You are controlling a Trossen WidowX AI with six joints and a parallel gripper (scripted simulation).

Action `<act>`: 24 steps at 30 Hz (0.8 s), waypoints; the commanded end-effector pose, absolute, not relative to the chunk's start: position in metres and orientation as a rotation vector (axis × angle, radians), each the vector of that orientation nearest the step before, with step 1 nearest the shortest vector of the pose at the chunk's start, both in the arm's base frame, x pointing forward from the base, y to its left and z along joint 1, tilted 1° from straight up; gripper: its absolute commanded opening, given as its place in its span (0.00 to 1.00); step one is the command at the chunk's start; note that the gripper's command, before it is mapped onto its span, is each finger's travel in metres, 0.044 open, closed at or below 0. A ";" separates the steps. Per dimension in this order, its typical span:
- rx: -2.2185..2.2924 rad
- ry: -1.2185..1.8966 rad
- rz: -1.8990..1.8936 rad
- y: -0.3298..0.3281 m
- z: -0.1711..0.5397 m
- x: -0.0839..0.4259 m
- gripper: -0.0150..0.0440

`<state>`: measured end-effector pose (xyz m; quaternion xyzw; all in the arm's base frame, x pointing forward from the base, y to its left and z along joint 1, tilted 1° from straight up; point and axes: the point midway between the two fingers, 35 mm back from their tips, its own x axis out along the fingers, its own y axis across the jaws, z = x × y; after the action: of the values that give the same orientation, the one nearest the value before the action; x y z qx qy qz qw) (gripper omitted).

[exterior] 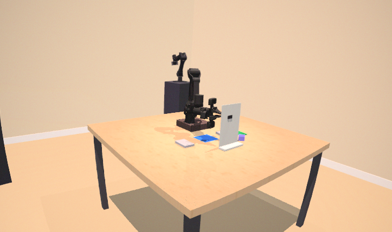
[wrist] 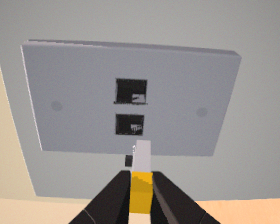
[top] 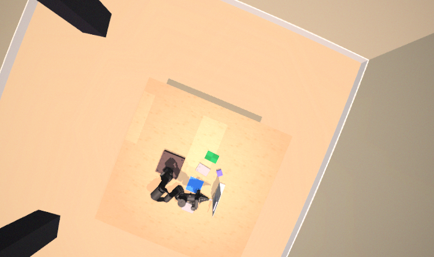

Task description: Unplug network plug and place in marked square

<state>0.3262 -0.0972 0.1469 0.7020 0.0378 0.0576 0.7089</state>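
Observation:
The upright panel (top: 216, 198) (exterior: 230, 130) (wrist: 263, 110) carries a grey plate (wrist: 83, 127) with an upper socket opening (wrist: 125, 90) and a lower one (wrist: 123, 123). The plug (wrist: 142, 156) has a pale body and a yellow rear part; its front end is out of both openings, in front of the plate's lower edge. My gripper (top: 208, 199) (exterior: 220, 115) (wrist: 139, 180) is shut on the plug, with its fingers on both sides of the yellow part. A blue square (top: 194, 184) (exterior: 203, 138) and a green one (top: 211, 157) (exterior: 242, 133) lie on the table. The thin tab cannot be made out clearly.
A pale flat block (top: 188, 208) (exterior: 184, 142) lies partly under the arm in the top view. Another pale block (top: 202, 169) lies between the blue and green squares. A purple cube (top: 219, 172) (exterior: 241, 137) stands near the panel's end.

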 end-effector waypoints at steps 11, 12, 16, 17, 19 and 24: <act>1.554 0.084 0.133 -0.096 0.148 0.316 0.25; 1.554 0.084 0.133 -0.096 0.147 0.315 0.25; 1.554 0.084 0.132 -0.096 0.147 0.312 0.25; 1.554 0.084 0.132 -0.096 0.147 0.312 0.25; 1.554 0.084 0.132 -0.096 0.147 0.310 0.25; 1.554 0.084 0.132 -0.096 0.147 0.306 0.25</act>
<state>0.3088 -0.0966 0.1460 0.7016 0.0383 0.0571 0.7092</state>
